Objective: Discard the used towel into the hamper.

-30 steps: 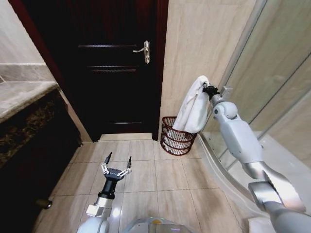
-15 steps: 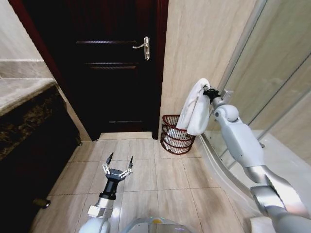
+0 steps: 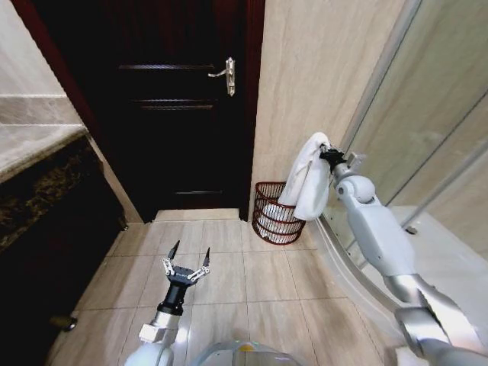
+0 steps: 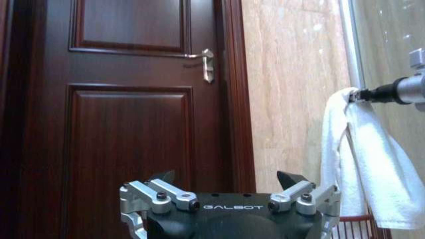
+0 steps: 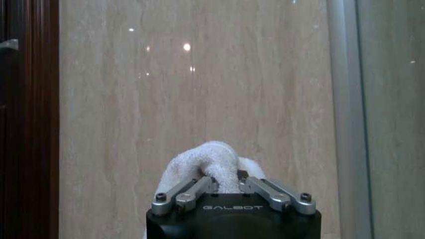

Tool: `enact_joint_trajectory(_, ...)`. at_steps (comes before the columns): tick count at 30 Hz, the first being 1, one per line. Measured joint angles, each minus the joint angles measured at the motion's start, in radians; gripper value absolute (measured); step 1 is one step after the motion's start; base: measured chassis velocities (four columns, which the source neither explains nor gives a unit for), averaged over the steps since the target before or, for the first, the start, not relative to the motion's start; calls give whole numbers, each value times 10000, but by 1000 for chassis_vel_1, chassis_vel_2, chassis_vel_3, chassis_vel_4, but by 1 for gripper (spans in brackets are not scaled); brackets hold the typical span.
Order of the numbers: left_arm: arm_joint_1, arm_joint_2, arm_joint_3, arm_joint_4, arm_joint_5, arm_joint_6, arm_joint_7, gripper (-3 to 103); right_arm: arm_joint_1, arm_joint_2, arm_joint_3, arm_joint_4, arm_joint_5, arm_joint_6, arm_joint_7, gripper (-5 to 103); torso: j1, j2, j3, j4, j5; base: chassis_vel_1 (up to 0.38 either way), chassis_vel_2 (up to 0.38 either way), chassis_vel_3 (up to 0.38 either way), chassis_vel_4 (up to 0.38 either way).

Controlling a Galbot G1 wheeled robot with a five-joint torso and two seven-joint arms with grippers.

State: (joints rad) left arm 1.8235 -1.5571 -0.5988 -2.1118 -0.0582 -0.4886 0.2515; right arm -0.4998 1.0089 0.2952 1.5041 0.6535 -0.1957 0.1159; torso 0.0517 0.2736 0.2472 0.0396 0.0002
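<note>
- The right gripper (image 3: 326, 155) is raised beside the beige wall, its fingers pinching the top of the white towel (image 3: 305, 177).
- The towel hangs down above the hamper (image 3: 277, 213), which stands on the tiled floor (image 3: 229, 267) by the dark wooden door (image 3: 183, 114).
- The left gripper (image 3: 187, 258) is low over the floor, fingers spread and holding nothing.

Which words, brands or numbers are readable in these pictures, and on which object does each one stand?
"GALBOT" on the body of the left gripper, in its own wrist view.
"GALBOT" on the body of the right gripper, which holds the towel.
Nothing is written on the door, the hamper or the walls.
</note>
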Motion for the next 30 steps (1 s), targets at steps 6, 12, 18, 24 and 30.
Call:
enact_joint_trajectory(6,-6,-28,57,59,33,-28,6,100,-857,-122,342,1174,-191,33,387,10,3,21,8,-3,-2,-116,104,127,-113)
enact_joint_trajectory(12,26,-32,20,109,23,-116,4,100,-1556,-156,564,2425,-244,-96,934,10,6,36,16,-3,-2,-80,56,59,-58)
enact_joint_trajectory(18,91,-58,14,110,18,-197,-17,100,-1983,-106,670,3302,-241,-425,1431,10,9,45,22,-2,-4,-43,58,48,-62)
enact_joint_trajectory(24,144,-76,6,1,18,-221,-49,100,-2800,-34,1089,4045,-432,-529,1513,10,12,52,29,1,-4,-52,62,64,-61)
enact_joint_trajectory(30,146,-98,48,-22,34,-229,-59,100,-3862,168,1691,4656,-656,-530,1199,10,14,57,32,-6,0,-60,49,59,-58)
